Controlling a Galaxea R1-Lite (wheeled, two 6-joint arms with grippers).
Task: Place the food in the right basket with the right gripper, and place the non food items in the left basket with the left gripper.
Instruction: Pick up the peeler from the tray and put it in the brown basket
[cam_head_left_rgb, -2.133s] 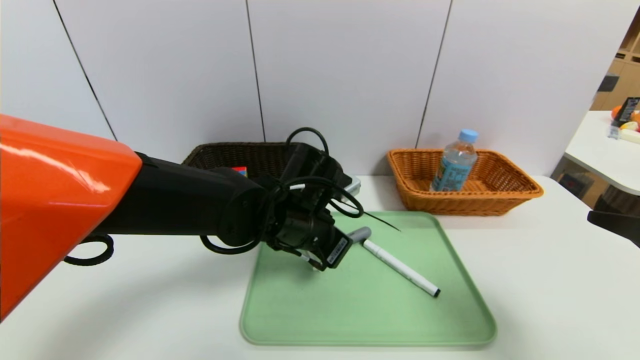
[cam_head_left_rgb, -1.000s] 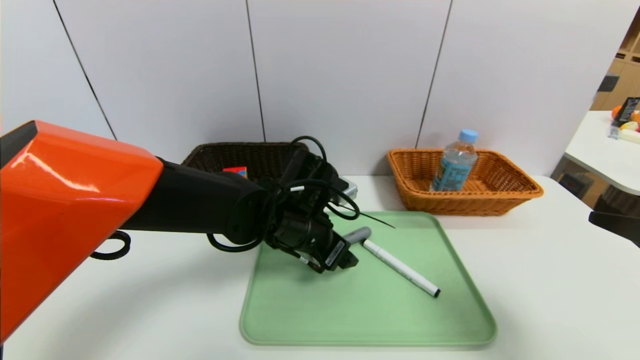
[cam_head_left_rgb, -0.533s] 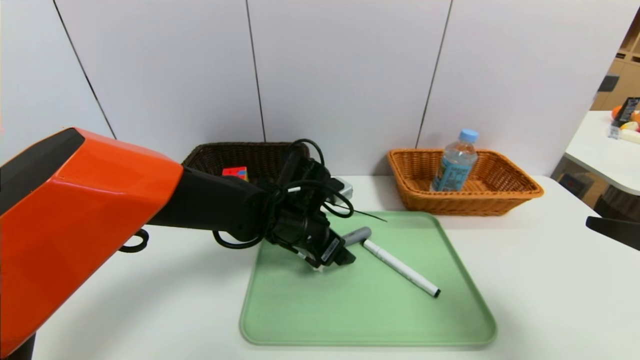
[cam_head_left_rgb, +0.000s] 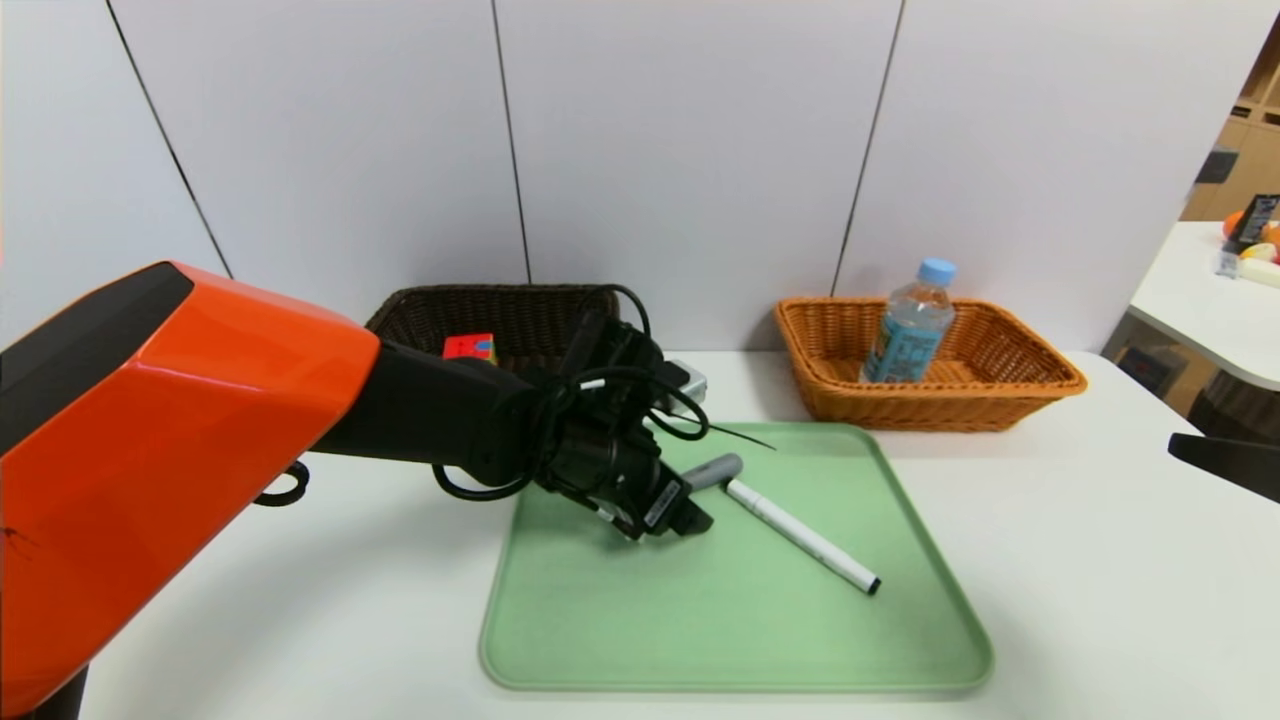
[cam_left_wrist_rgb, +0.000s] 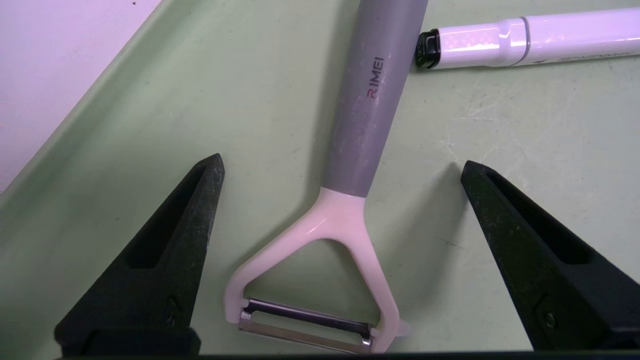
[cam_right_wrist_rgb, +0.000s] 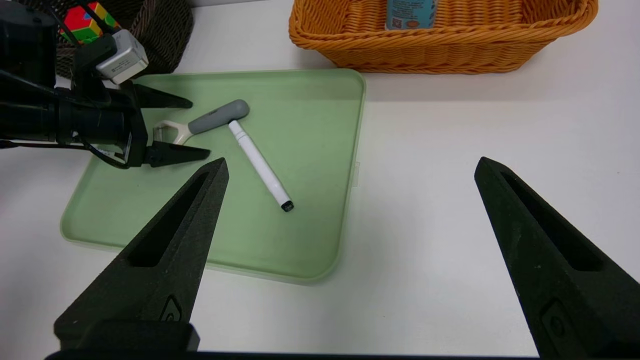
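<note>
Green tray (cam_head_left_rgb: 760, 640) on the white table (cam_head_left_rgb: 1100, 600), nearest: it holds the white marker (cam_head_left_rgb: 800, 536) and the peeler (cam_left_wrist_rgb: 360, 150), lying just beside each other. The left gripper (cam_left_wrist_rgb: 340, 200) hangs low over the peeler, jaws spread wide to either side of its head, gripping nothing. The right gripper (cam_right_wrist_rgb: 350, 200) is parked at the right, jaws wide and empty. Farther back, the dark left basket (cam_head_left_rgb: 420, 310) contains the puzzle cube (cam_head_left_rgb: 470, 347); the orange right basket (cam_head_left_rgb: 1030, 385) contains the upright water bottle (cam_head_left_rgb: 910, 325).

You get bright, even overhead light, with glare on the orange arm cover (cam_head_left_rgb: 150, 420) and soft shadows under the pincer fingers (cam_left_wrist_rgb: 150, 270).
</note>
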